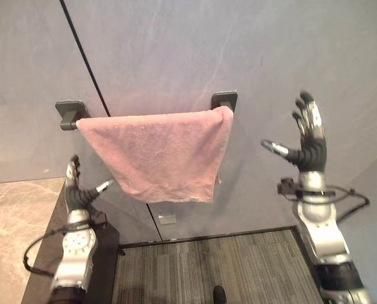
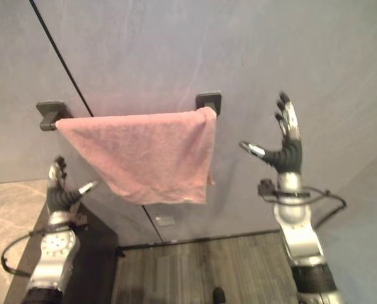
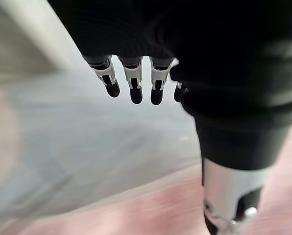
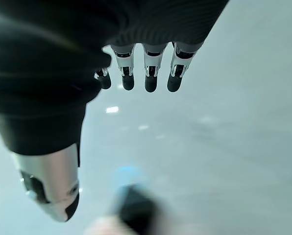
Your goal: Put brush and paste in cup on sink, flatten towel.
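Note:
A pink towel (image 1: 160, 152) hangs over a dark wall rail between two brackets, spread wide at the top with its lower edge slanting down to the right. My left hand (image 1: 78, 193) is raised below the towel's left part, fingers straight, thumb pointing at the cloth without touching it. My right hand (image 1: 309, 142) is up to the right of the towel, well apart from it, fingers spread and empty. The left hand's fingers (image 3: 133, 81) and the right hand's fingers (image 4: 148, 71) are straight in the wrist views, holding nothing.
The left bracket (image 1: 69, 114) and right bracket (image 1: 224, 99) stick out of the grey wall (image 1: 176, 44). A marble countertop (image 1: 14, 221) with a dark edge lies at lower left. Grey striped carpet (image 1: 220, 266) covers the floor below.

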`<state>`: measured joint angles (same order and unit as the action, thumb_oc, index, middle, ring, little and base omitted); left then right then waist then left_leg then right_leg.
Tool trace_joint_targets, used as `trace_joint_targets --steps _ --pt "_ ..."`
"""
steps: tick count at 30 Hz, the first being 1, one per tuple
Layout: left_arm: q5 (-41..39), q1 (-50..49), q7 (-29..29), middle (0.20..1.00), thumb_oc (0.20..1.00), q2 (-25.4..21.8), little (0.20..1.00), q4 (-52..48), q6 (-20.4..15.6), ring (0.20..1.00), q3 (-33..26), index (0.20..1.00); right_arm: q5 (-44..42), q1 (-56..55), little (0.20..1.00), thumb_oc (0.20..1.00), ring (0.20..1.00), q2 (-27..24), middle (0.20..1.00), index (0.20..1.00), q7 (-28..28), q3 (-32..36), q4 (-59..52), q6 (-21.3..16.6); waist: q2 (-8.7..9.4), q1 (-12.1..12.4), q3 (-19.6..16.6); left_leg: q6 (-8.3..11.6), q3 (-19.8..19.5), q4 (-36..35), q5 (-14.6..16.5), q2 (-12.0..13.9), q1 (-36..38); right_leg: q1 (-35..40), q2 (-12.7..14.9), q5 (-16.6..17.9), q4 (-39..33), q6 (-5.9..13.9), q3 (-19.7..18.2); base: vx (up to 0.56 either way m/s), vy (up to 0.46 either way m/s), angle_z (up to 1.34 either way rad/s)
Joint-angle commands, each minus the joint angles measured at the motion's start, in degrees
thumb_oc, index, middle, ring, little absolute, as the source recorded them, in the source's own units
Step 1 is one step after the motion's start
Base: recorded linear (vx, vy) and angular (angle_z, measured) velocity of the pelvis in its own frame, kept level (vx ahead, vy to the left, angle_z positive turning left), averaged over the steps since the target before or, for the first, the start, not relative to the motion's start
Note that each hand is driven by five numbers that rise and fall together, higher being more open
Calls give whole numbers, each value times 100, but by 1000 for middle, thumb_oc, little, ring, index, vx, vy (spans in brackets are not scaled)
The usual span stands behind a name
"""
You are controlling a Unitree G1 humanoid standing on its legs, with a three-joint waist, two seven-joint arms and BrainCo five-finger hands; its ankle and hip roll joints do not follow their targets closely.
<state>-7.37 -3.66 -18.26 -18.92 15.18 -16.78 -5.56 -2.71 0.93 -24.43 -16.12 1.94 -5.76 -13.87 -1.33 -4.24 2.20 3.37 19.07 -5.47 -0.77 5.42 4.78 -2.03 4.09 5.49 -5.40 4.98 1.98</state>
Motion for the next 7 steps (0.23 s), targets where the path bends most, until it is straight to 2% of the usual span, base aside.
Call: trace_joint_targets --steps 1,4,5,7 --pt "-377 11 312 1000 1000 -228 1000 467 -167 1000 -2 1000 -225 -483 1000 1000 1000 279 1000 1000 183 215 344 -166 290 -155 -130 183 -268 47 23 171 71 200 928 58 40 760 6 -30 -26 4" --pt "-875 -120 680 1000 1000 79 1000 1344 20 1000 218 1000 -58 -852 1000 1000 1000 198 1000 1000 449 -96 1558 127 271 -199 -65 213 -324 47 -21 203 65 250 906 30 40 711 46 -38 -29 3" --pt "-878 -115 683 1000 1000 77 1000 1348 17 1000 214 1000 -58 -843 1000 1000 1000 198 1000 1000 447 -99 1566 122 270 -199 -75 214 -322 47 -37 206 43 226 902 44 40 706 41 -28 -21 5" --pt "-866 -97 862 1000 1000 194 1000 1978 201 1000 407 1000 -78 -779 1000 1000 1000 167 1000 1000 715 -497 2798 427 264 -181 -44 237 -380 47 -80 228 7 229 873 22 40 666 66 -36 -28 6"
